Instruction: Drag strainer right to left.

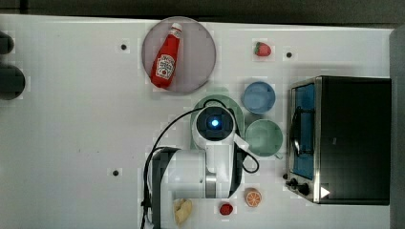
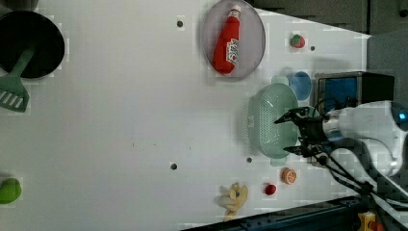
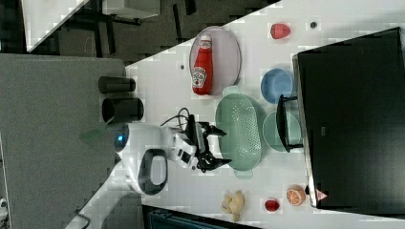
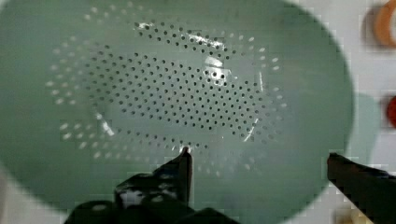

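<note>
- We find the gripper point(image 2: 288, 133) above the strainer point(image 2: 269, 122), fingers spread wide, nothing held.
- The strainer sits just beside the green bowl point(image 1: 263, 137) and blue bowl point(image 1: 258, 97), near the plate point(image 1: 200, 57) with its ketchup bottle point(image 1: 166, 56).
- Risk, in our judgement: a finger catching only the sloped wall may slip — or tip the strainer.
- Dragged off line, it could strike the plate.

I see a white, matte tabletop point(image 1: 71, 143) under even light; a dark strip of floor point(image 1: 239, 7) runs at 12 o'clock in the top view.
</note>
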You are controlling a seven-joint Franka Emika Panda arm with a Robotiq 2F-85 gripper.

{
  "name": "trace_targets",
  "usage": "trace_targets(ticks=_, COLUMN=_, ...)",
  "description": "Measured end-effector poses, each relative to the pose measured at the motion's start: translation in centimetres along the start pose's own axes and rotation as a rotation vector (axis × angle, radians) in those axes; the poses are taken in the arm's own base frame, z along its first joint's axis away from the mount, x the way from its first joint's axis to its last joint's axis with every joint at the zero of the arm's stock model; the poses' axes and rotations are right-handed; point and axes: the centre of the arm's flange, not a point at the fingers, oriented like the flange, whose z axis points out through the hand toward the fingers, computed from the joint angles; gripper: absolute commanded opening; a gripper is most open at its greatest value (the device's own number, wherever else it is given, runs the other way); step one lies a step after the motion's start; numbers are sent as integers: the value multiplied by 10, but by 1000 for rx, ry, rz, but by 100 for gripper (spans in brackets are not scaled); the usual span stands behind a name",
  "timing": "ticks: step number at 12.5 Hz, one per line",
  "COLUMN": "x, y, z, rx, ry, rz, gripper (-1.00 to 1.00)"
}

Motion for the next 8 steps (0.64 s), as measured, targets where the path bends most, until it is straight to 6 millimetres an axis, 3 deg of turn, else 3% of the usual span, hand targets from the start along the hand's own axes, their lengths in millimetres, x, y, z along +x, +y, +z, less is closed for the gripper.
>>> trace_targets(ticks=2, x=-1, y=-5, z=32, rx=-3, ry=-1, rz=56, gripper=100)
trace_targets(ticks=8, x=-14, y=-22, z=86, rx=26, ry=-8, rz=123, gripper=100)
